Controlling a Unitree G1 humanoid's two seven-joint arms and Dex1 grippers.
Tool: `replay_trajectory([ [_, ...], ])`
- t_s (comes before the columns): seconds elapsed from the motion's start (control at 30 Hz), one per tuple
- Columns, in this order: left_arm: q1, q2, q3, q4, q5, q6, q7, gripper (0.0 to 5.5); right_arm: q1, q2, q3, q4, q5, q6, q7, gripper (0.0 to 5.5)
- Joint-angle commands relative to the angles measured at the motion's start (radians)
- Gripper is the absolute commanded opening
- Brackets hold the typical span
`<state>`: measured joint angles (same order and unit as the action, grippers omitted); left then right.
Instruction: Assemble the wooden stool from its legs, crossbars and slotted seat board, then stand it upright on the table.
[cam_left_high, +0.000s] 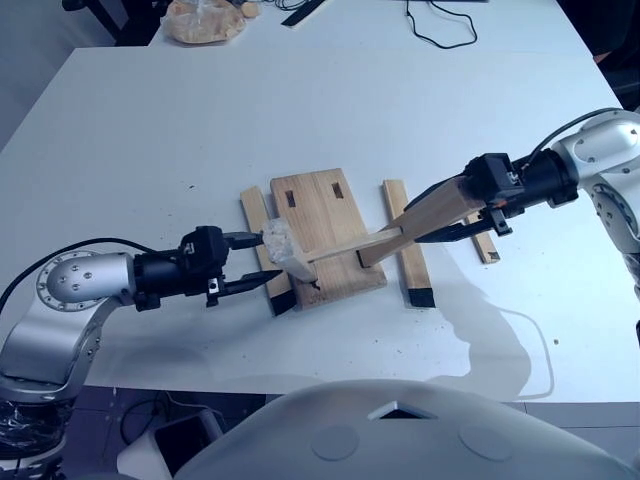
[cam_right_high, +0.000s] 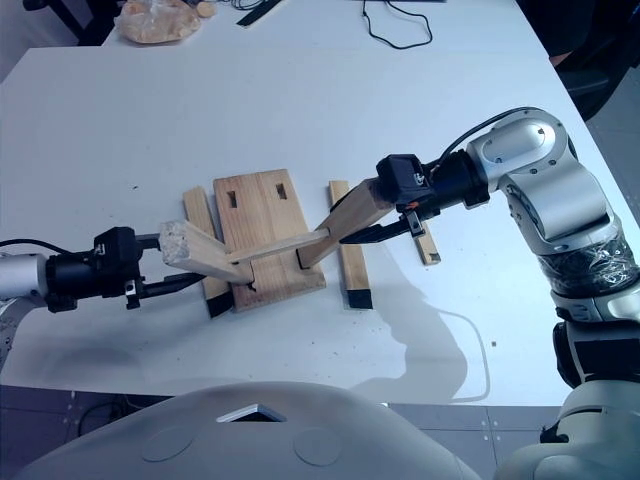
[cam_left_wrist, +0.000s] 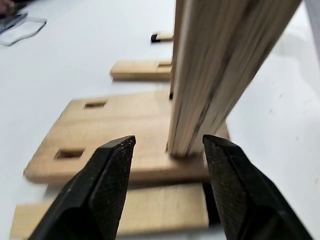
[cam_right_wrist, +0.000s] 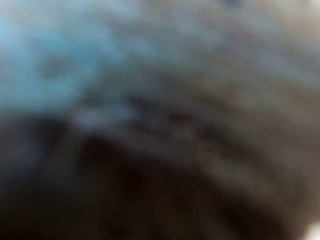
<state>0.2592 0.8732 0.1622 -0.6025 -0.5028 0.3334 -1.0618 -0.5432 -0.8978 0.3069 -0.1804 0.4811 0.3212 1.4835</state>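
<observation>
Step, likely: leg pair into seat slots | right fingers (cam_left_high: 455, 230) clamp one leg (cam_left_high: 440, 208), set in seat (cam_left_high: 320, 205) flat on table (cam_left_high: 150, 130) | left fingers (cam_left_wrist: 100, 190) wide, astride other leg (cam_right_high: 205, 252) | next: close left, press ends into slots.

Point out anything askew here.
The leg frame, held in the right gripper, stands on the seat board with its legs in the slots. Loose legs lie flat on either side of the board.
</observation>
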Motion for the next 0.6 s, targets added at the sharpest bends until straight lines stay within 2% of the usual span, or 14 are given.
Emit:
replay_trajectory([
  [0.03,-0.024,-0.018,-0.023,-0.087,-0.080,0.068,0.040,2.51,0.001,0.039,0.037,-0.025,-0.027,0.053,-0.011,2.00],
  [0.33,-0.055,-0.058,-0.127,-0.071,-0.033,0.118,0.064,2.51,0.014,0.107,0.074,-0.083,-0.039,0.091,-0.029,2.00],
  [0.6,-0.209,-0.157,-0.259,-0.044,-0.017,0.159,0.088,2.51,0.042,0.185,0.185,-0.094,-0.095,0.099,-0.027,2.00],
])
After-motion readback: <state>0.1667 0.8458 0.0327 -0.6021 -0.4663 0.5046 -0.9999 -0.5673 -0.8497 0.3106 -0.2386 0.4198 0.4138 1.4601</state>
